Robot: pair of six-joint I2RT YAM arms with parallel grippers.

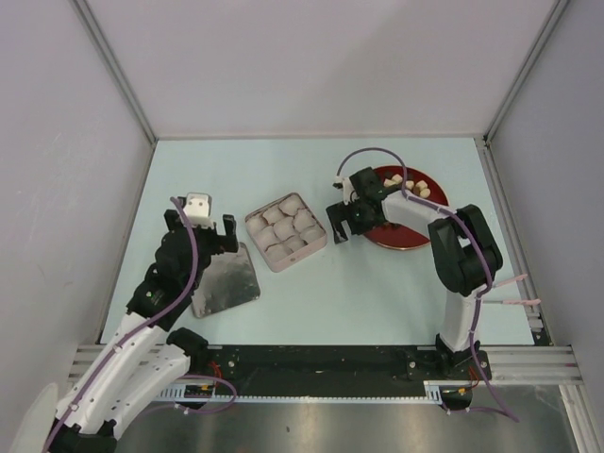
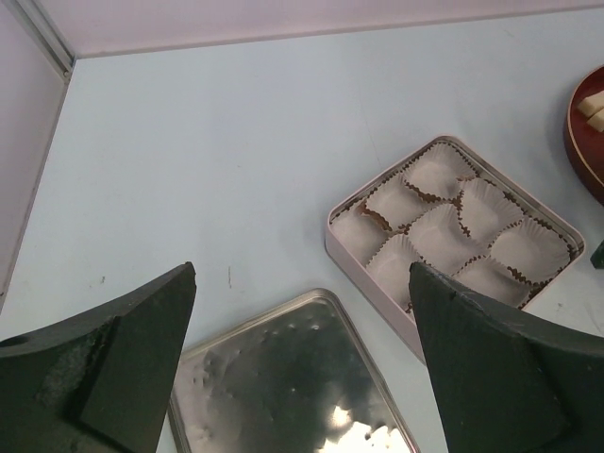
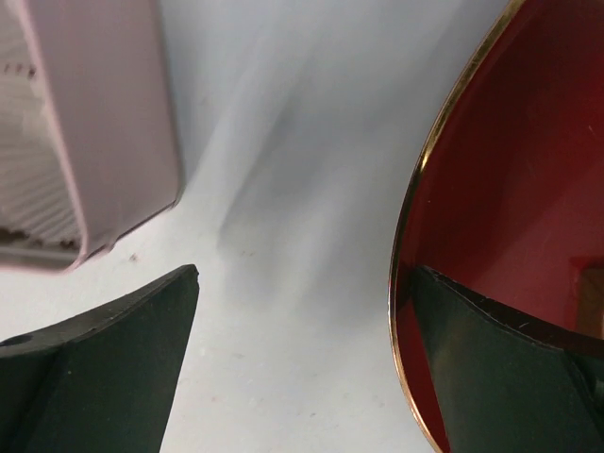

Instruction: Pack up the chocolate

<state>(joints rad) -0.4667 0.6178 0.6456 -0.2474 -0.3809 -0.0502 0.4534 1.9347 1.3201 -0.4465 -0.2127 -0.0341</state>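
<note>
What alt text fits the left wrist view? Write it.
An open square tin of white paper cups sits on a pale table, its shiny lid flat beside it. The open left gripper frames the bottom; a red plate edges in at right.

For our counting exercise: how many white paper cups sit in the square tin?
9 paper cups, in three rows of three filling the tin. The top view shows them all; in the left wrist view one near-corner cup is hidden.

Tabletop (image 1: 377, 293) pale blue, matt, evenly lit. Plain pale grey walls (image 1: 321, 57) enclose it on three sides, joined at the corners by metal strips (image 1: 115, 71). A metal rail (image 1: 330, 357) runs along the near edge.
</note>
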